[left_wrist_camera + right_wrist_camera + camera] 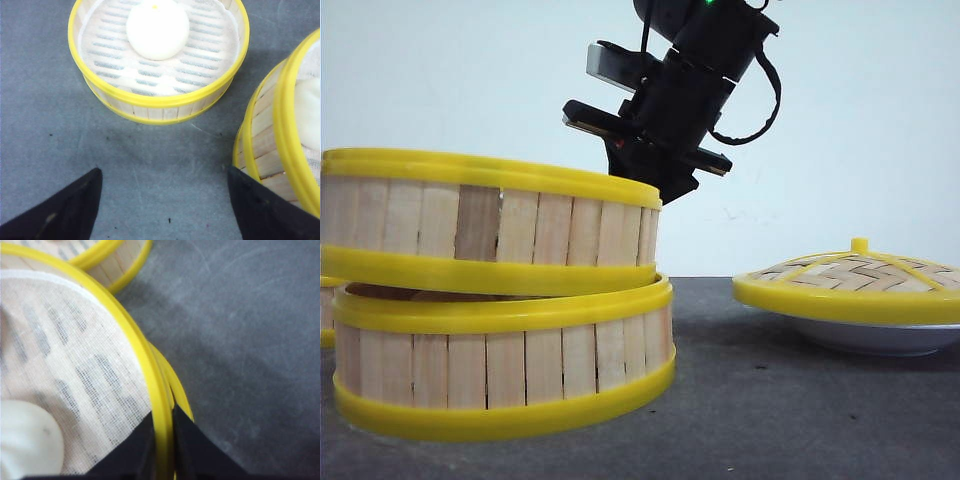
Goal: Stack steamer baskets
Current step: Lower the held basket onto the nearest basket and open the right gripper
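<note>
Over the lower basket (pixel 505 375), right gripper (pixel 164 450) pinches the top basket's (pixel 490 222) rim, tilted and offset; release risks sliding off.

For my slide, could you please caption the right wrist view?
Right gripper pinching the upper steamer basket's rim, bun on cloth inside.

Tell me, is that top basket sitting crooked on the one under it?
Yes. The top steamer basket sits tilted and shifted sideways on the bottom basket, its rims not lined up. The right gripper is pinching its rim, so it isn't seated yet. The third basket stands apart; the left gripper hangs open.
</note>
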Robot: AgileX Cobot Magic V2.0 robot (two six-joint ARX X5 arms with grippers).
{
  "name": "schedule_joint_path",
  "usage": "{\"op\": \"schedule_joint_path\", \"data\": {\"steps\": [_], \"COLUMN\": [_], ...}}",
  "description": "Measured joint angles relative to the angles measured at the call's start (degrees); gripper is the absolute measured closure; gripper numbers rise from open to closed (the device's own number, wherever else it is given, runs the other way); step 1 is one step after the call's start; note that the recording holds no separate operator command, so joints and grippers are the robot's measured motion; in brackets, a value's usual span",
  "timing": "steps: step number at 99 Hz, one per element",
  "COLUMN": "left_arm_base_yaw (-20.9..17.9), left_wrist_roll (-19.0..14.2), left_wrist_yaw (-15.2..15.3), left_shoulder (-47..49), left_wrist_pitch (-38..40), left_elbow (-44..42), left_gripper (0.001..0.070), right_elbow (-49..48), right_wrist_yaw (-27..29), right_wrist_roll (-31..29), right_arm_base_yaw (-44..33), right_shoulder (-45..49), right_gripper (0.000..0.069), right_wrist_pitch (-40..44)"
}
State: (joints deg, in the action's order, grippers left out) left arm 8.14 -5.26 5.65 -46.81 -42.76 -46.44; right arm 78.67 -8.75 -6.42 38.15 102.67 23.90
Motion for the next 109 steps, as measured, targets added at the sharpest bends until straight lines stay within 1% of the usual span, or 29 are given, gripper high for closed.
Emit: {"op": "schedule_joint_path", "data": {"steps": [9, 21, 31, 57, 109], "left_arm_base_yaw": [0.0, 0.0, 0.0, 0.0, 0.0], "left_wrist_roll": [0.0, 0.0, 0.0, 0.0, 0.0], "left_wrist_yaw": [0.0, 0.0, 0.0, 0.0, 0.0], "left_shoulder": [0.0, 0.0, 0.0, 0.0, 0.0], "left_wrist_pitch": [0.1, 0.1, 0.1, 0.1, 0.0], "left_elbow": [0.0, 0.0, 0.0, 0.0, 0.0], "left_gripper": [0.0237, 0.0237, 0.0237, 0.0237, 0.0237], "right_elbow": [1.8, 4.9, 5.8, 5.8, 6.3], "right_wrist_yaw": [0.2, 1.5, 2.9, 3.4, 3.1], "right_wrist_roll": [0.1, 1.7, 2.4, 3.4, 3.3], "right_arm_base_yaw": [0.0, 0.0, 0.0, -0.1, 0.7], "right_shoulder": [0.0, 0.0, 0.0, 0.0, 2.7], "right_gripper": [0.0667, 0.0667, 0.0667, 0.0667, 0.0668], "right_wrist_pitch": [3.1, 7.4, 7.1, 8.4, 7.6]}}
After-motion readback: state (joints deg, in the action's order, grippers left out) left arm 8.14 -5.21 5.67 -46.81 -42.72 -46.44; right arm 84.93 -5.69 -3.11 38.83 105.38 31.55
